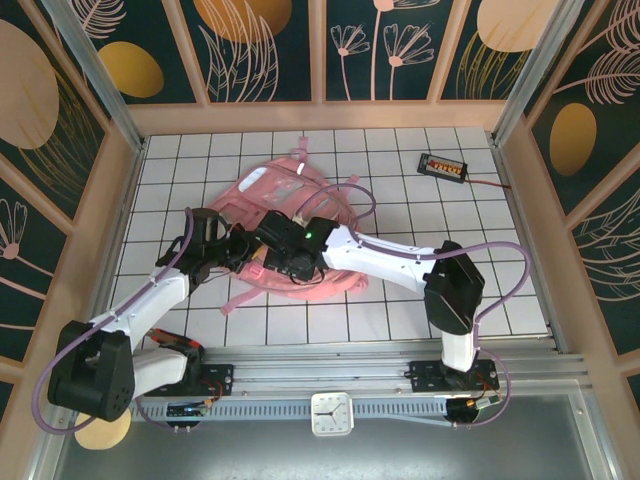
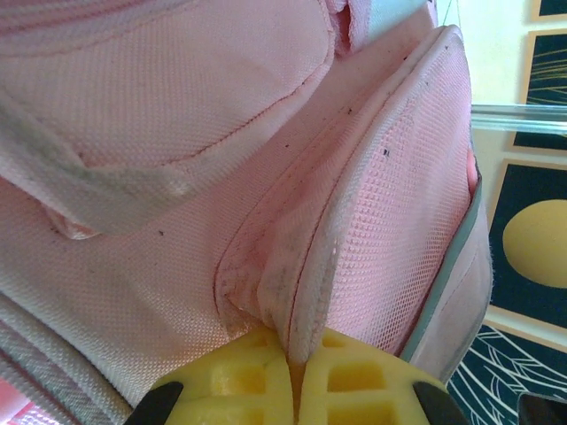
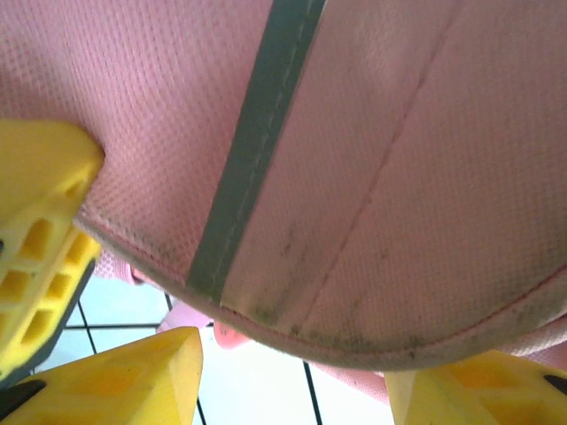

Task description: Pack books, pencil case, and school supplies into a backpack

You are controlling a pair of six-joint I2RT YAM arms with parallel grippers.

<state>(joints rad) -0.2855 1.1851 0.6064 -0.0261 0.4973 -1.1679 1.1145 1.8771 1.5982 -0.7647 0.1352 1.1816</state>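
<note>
- Pink backpack lying flat on the tiled surface, left of centre; near half hidden under both arms.
- On the left gripper, jaws clenched on a seamed fold of backpack fabric; cut off by the lower edge of the wrist view.
- On the right gripper, jaws released and part open below a grey-striped flap edge; contact with the fabric impossible to tell.
- Further yellow finger pressed against the same flap; owner unclear.
- Small black device at far right, wired; print too small to read.
</note>
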